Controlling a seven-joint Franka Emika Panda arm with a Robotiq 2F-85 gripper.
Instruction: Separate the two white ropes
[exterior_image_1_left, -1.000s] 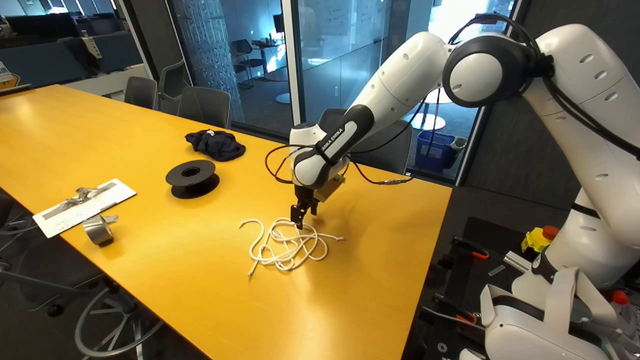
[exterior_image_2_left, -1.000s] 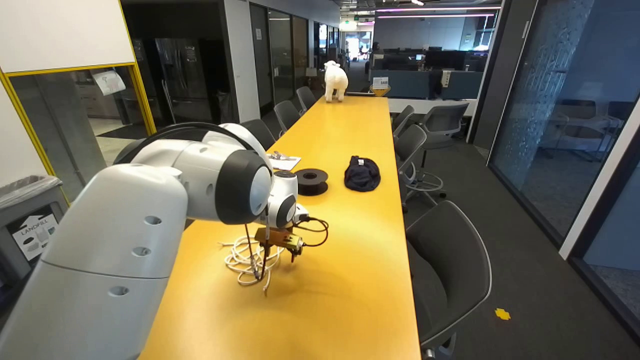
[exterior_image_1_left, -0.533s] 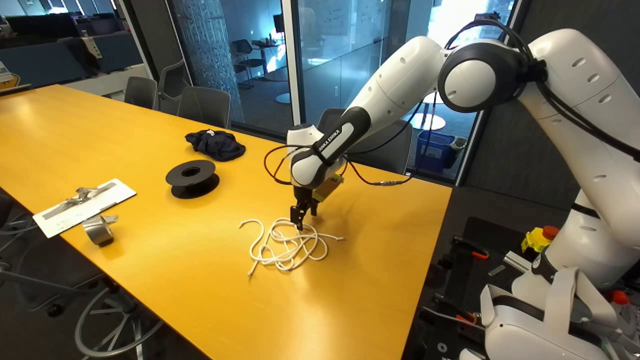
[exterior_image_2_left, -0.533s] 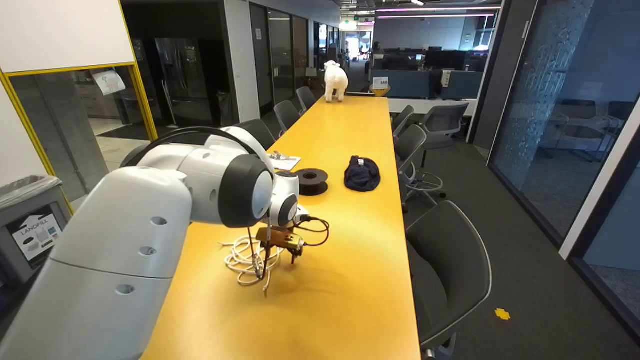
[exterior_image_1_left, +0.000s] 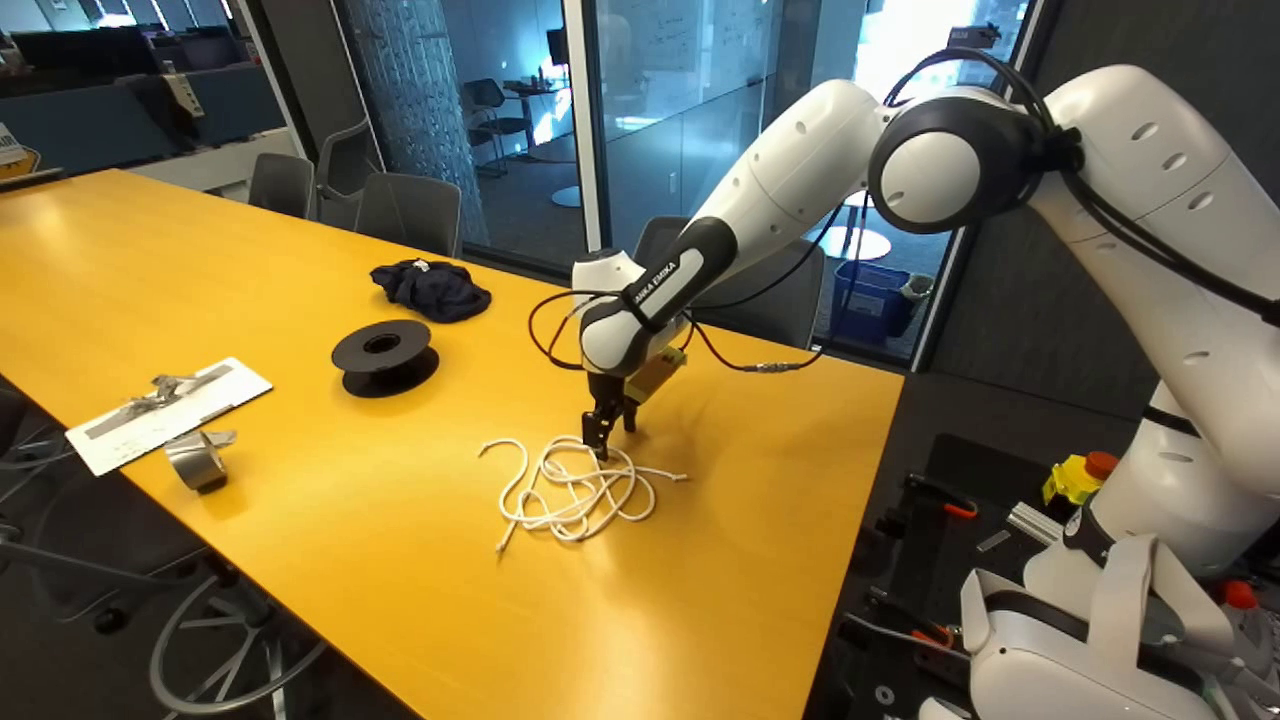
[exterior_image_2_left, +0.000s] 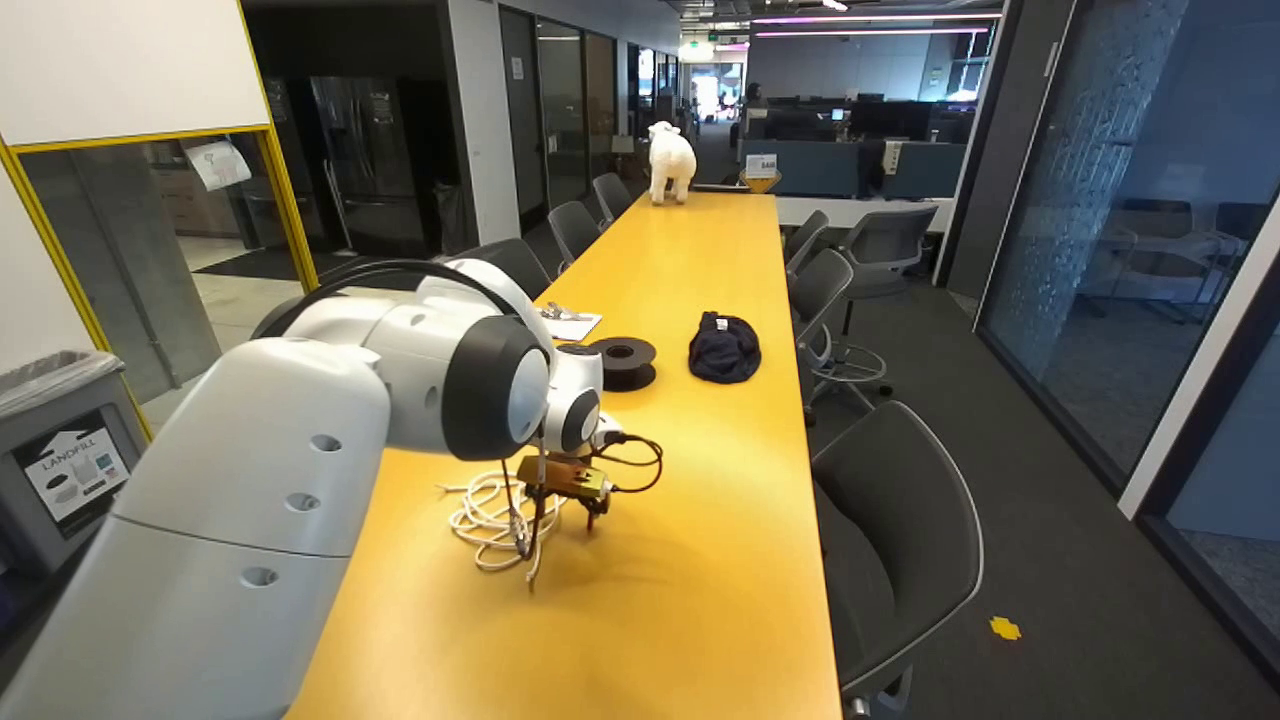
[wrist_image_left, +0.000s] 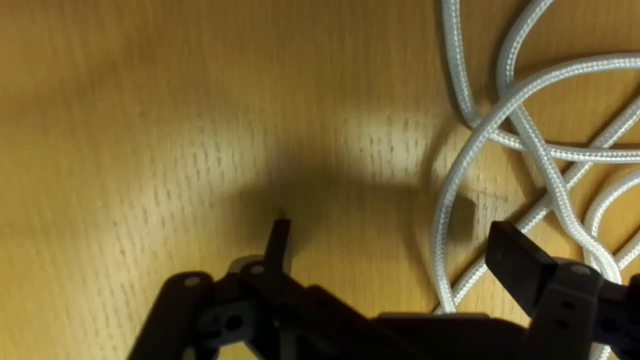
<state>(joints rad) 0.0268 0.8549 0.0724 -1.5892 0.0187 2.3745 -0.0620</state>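
In an exterior view only, a silver tape roll (exterior_image_1_left: 195, 463) sits at nine o'clock from two thin white ropes (wrist_image_left: 553, 180), tangled together on the yellow wooden table (exterior_image_1_left: 700, 600). Only the wrist view shows their braid. There, the black gripper (wrist_image_left: 390, 235) stands spread, a loop visible between its fingers toward three o'clock, contact unclear. Since the earlier frames, the white jointed arm (exterior_image_1_left: 800, 165) has sunk at the elbow; the ropes lie unchanged.

"ANKA EMIKA" runs along the black band (exterior_image_1_left: 713, 238) of the robot arm (exterior_image_1_left: 775, 178), over the table (exterior_image_1_left: 700, 600). "LANDFILL" heads the sign (exterior_image_2_left: 72, 478) on a grey bin (exterior_image_2_left: 60, 412) off one long edge; print on a placard (exterior_image_2_left: 761, 165) by the far edge is illegible.
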